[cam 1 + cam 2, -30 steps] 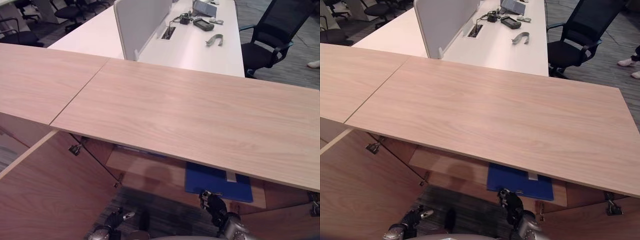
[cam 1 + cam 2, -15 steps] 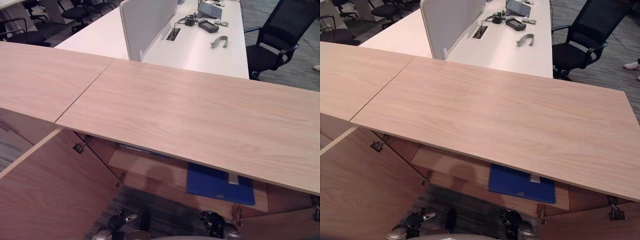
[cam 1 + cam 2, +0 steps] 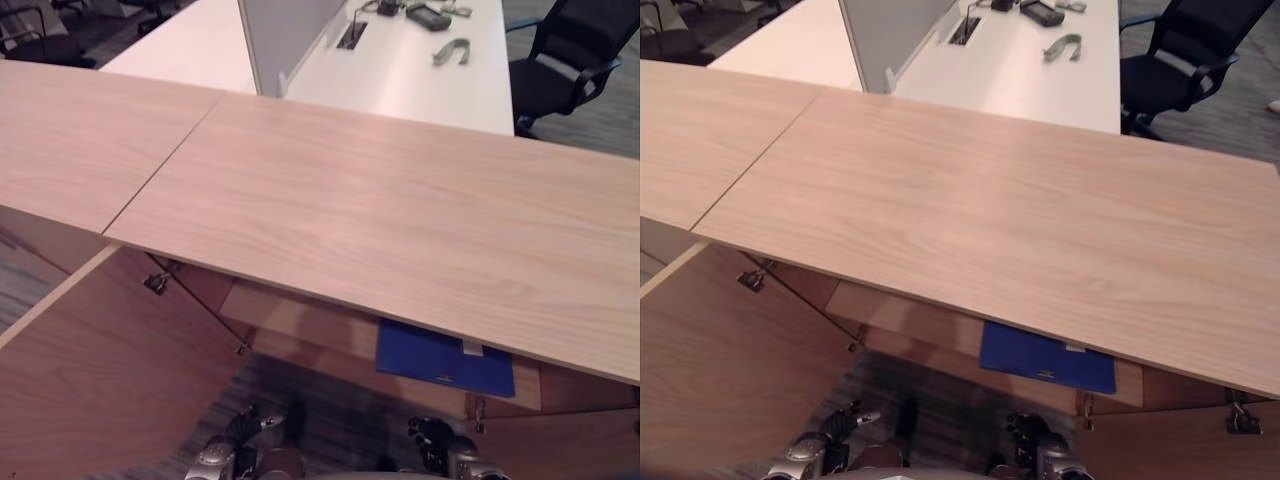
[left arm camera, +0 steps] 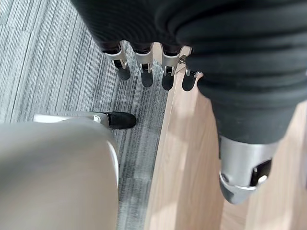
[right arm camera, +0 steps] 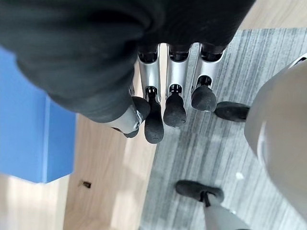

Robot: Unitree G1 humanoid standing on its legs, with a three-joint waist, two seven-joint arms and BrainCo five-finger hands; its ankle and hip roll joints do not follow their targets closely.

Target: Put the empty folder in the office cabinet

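Note:
The blue folder point(image 3: 445, 358) lies flat on the shelf point(image 3: 300, 322) inside the office cabinet, half hidden under the long wooden top point(image 3: 380, 210); its front edge sticks out. Its blue cover point(image 5: 29, 129) lies just beyond my right hand point(image 5: 168, 105) in the right wrist view. That right hand point(image 3: 435, 445) hangs low in front of the cabinet, a little short of the folder, fingers relaxed and holding nothing. My left hand point(image 3: 235, 440) hangs at the lower left beside the open door, with its fingers point(image 4: 144, 72) straight and empty.
The cabinet's left door point(image 3: 100, 370) swings wide open toward me, and a right door point(image 3: 560, 450) is open too. Behind the top stands a white desk point(image 3: 400, 70) with a divider panel point(image 3: 285, 35) and small devices. A black office chair point(image 3: 570, 60) is at the far right.
My right hand has drawn back and down from the folder's front edge. The camera has shifted a little. The folder stays on the shelf.

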